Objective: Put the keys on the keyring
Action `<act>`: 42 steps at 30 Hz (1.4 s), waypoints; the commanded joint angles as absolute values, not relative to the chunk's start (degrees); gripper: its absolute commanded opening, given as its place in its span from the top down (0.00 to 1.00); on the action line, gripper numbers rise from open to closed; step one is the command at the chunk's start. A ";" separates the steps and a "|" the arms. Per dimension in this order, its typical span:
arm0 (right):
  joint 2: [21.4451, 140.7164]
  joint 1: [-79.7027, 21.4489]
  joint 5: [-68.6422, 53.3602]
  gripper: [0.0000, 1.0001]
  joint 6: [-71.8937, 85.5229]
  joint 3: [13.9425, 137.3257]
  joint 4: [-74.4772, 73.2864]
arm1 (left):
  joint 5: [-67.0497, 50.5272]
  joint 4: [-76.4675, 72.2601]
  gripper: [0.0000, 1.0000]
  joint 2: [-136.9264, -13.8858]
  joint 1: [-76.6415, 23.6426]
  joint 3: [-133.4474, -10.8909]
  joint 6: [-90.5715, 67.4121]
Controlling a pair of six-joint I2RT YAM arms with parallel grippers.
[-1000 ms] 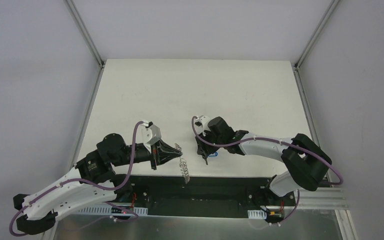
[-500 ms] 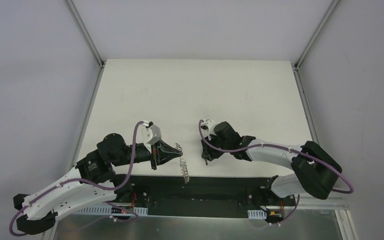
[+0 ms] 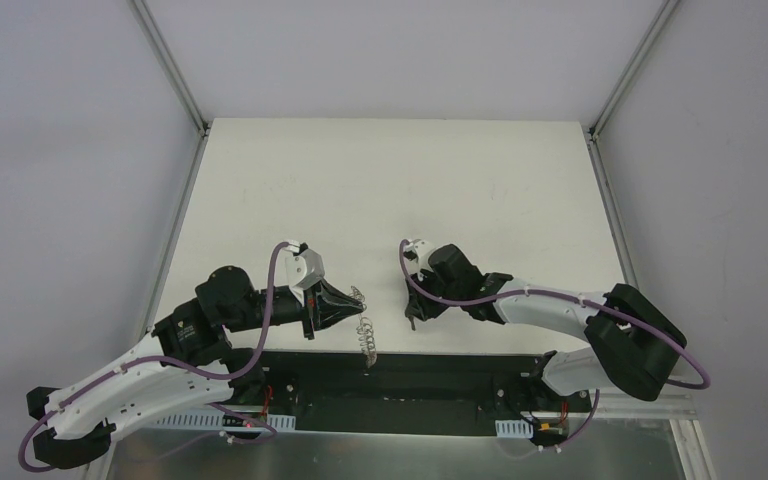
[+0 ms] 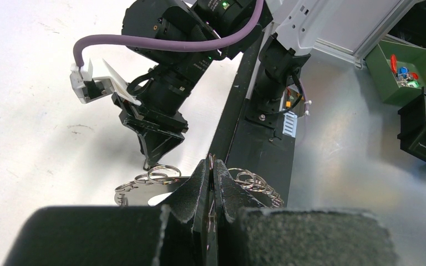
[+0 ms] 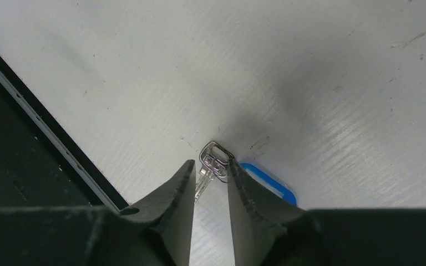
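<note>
Holding the keyring (image 4: pixel 138 195), straddling the key (image 5: pixel 213 158).
Pinches the keyring in the shut left fingers (image 4: pixel 197 188). Has the right fingers (image 5: pixel 180 191) a little apart on the surface (image 5: pixel 310 83), key between the tips, blue tag (image 5: pixel 272 185) beside one.

One key (image 5: pixel 213 158) (blue tag (image 5: pixel 270 181)) and one keyring (image 4: pixel 136 193).

Key (image 5: pixel 213 162) (blue-tagged) on white table (image 3: pixel 390 180)

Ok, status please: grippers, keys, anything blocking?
Left gripper shut on keyring. Right gripper open astride silver key on table. Blue tag beside. Nothing blocking.
</note>
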State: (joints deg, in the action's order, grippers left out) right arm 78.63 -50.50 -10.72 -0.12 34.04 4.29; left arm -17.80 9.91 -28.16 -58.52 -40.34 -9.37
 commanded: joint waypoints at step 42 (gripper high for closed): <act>83.96 -60.29 7.18 0.68 -6.00 41.95 -4.90 | -18.55 6.62 1.00 -27.93 -58.71 -40.24 -9.40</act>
